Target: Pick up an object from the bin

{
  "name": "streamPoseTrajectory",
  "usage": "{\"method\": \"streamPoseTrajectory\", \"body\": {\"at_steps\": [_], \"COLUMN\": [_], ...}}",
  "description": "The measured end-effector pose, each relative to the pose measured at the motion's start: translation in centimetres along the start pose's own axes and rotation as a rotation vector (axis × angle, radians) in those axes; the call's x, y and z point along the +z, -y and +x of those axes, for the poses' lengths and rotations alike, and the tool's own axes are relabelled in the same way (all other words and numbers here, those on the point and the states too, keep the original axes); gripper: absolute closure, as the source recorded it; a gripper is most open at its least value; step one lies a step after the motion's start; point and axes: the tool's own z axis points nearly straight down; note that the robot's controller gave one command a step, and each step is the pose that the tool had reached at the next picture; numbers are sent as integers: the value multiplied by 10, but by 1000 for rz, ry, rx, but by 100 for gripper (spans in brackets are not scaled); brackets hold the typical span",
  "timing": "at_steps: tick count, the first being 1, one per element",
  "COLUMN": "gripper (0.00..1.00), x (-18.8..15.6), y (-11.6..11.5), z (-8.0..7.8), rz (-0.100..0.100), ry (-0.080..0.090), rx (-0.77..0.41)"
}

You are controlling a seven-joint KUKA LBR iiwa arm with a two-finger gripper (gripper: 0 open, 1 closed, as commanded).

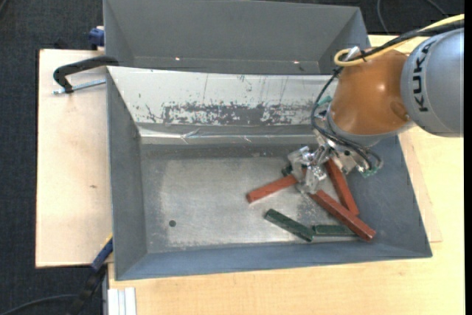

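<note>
While my arm is leaning in from the right, my pincer is hanging low in the grey metal bin, over the right-hand end of a flat red plastic-looking stick. How wide it is gaping I cannot tell. Grasping seems in hand; next calls for closing, then lifting clear of the dark green sticks.

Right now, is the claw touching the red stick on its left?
Cannot tell. In the camera view the gripper overlaps the right end of the red stick, but its height above it is unclear.
</note>
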Motion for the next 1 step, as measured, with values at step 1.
{"method": "streamPoseTrajectory", "body": {"at_steps": [1], "gripper": [0], "x": [3], "y": [-1], "z": [2], "rz": [-3], "ry": [-6], "rx": [0]}}
